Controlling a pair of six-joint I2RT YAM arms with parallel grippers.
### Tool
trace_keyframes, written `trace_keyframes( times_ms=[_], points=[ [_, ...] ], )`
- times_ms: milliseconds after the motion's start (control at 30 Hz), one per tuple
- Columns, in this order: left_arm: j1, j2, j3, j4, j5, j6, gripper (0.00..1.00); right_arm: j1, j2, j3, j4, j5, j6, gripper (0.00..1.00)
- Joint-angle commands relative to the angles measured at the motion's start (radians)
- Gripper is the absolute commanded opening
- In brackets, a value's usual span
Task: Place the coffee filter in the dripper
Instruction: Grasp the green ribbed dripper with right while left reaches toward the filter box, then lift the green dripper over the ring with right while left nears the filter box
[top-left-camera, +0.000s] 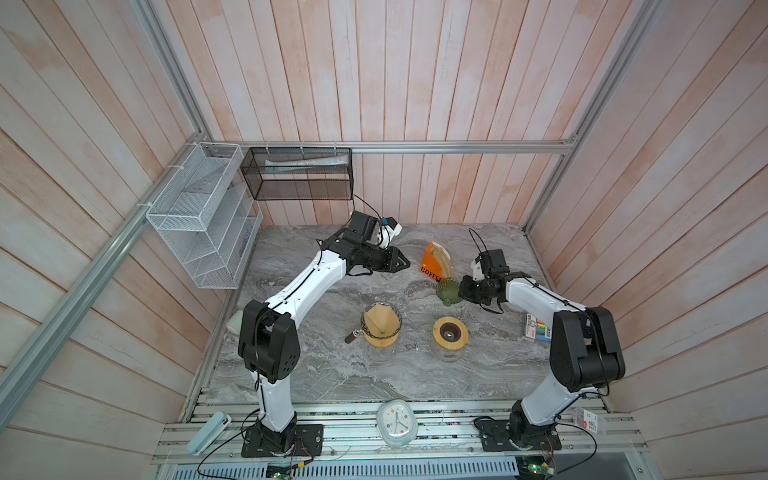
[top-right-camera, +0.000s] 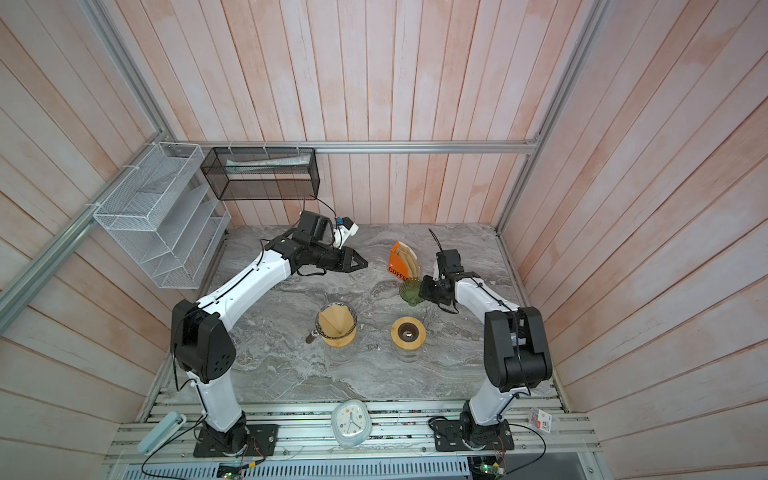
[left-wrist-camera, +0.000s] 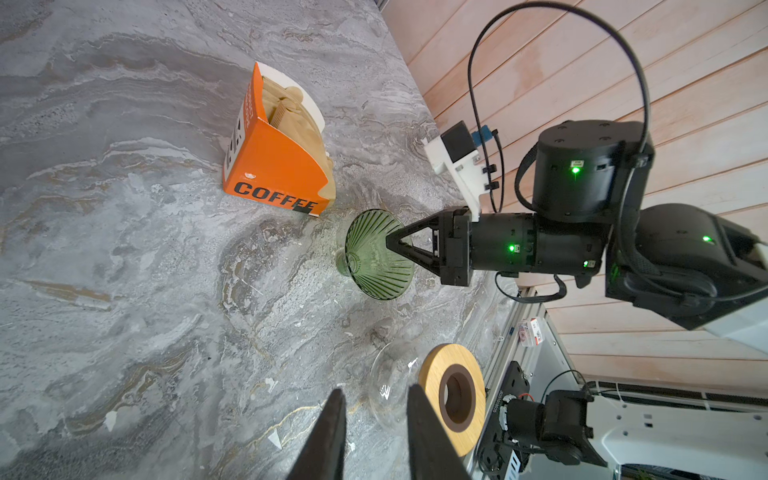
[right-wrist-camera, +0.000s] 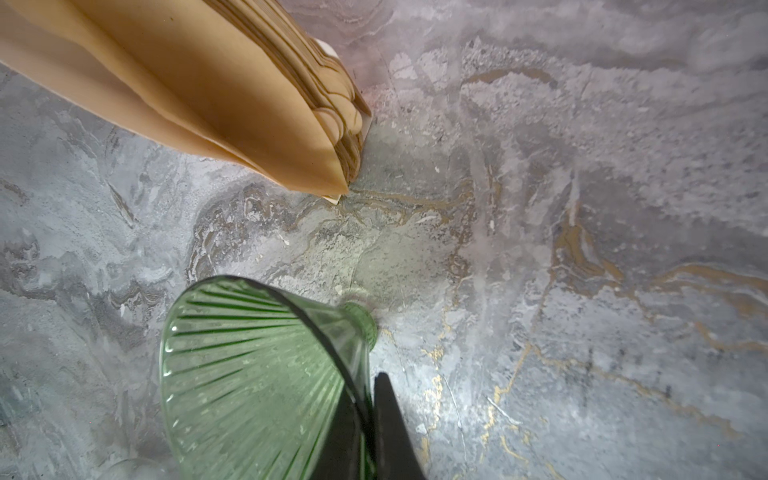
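A green ribbed glass dripper (top-left-camera: 448, 291) (top-right-camera: 409, 291) (left-wrist-camera: 374, 257) (right-wrist-camera: 249, 365) lies tilted on the marble table. My right gripper (top-left-camera: 459, 291) (left-wrist-camera: 388, 243) (right-wrist-camera: 368, 382) is shut on its rim, one finger inside the cone and one outside. Folded brown coffee filters (right-wrist-camera: 208, 83) (left-wrist-camera: 291, 112) stand in an orange "COFFEE" box (top-left-camera: 432, 264) (top-right-camera: 400, 264) just behind the dripper. Another brown filter (top-left-camera: 380, 322) (top-right-camera: 334, 320) sits in a clear dripper on a carafe. My left gripper (top-left-camera: 405, 262) (top-right-camera: 363, 263) (left-wrist-camera: 376, 390) hovers left of the box, open, nothing between its fingers.
A glass carafe with a bare wooden ring (top-left-camera: 450, 332) (left-wrist-camera: 453, 395) stands in front of the green dripper. A small box with coloured marks (top-left-camera: 536, 328) lies by the right arm. A clock (top-left-camera: 397, 423) sits on the front rail. Wire baskets (top-left-camera: 199, 216) hang on the left wall.
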Motion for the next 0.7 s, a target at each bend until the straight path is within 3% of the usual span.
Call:
trace_keyframes(
  times_ms=[0, 667],
  points=[
    [0.002, -0.045, -0.018, 0.023, -0.012, -0.005, 0.29, -0.002, -0.056, 0.041, -0.041, -0.002, -0.010, 0.00],
    [-0.023, -0.107, -0.003, 0.055, -0.033, -0.020, 0.28, -0.002, -0.366, 0.158, -0.274, -0.038, -0.046, 0.01]
  ],
)
